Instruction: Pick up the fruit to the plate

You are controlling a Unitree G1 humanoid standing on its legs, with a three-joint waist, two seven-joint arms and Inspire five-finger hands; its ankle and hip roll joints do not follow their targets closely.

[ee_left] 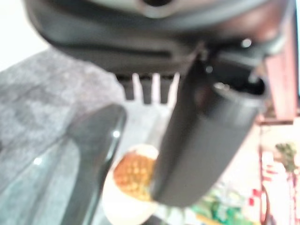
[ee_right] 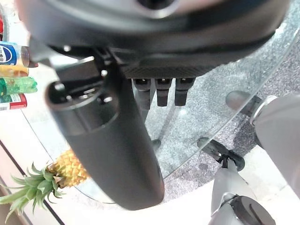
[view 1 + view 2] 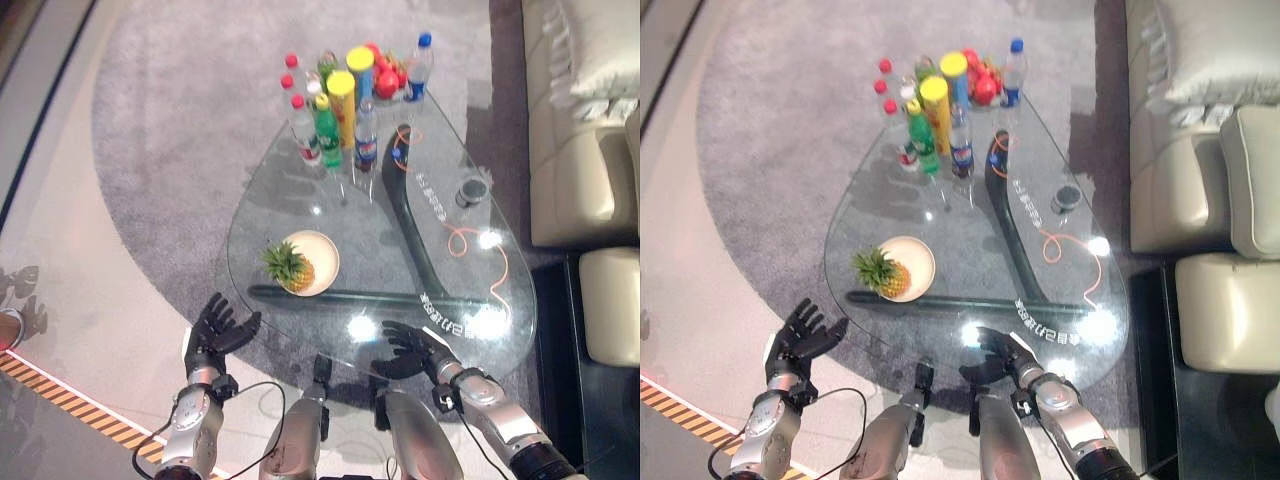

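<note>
I see the pineapple (image 3: 290,267) already lying on the plate (image 3: 322,253) on the glass table (image 3: 300,190). My left hand (image 3: 218,325) and right hand (image 3: 412,347) hang near the table's edge, fingers loose, holding nothing. Next I think I reach far for the red fruit (image 3: 386,72).

Head stereo pair looks steeply down on the glass table (image 3: 300,215); both wrist views, close, share its pineapple (image 2: 65,169).
</note>
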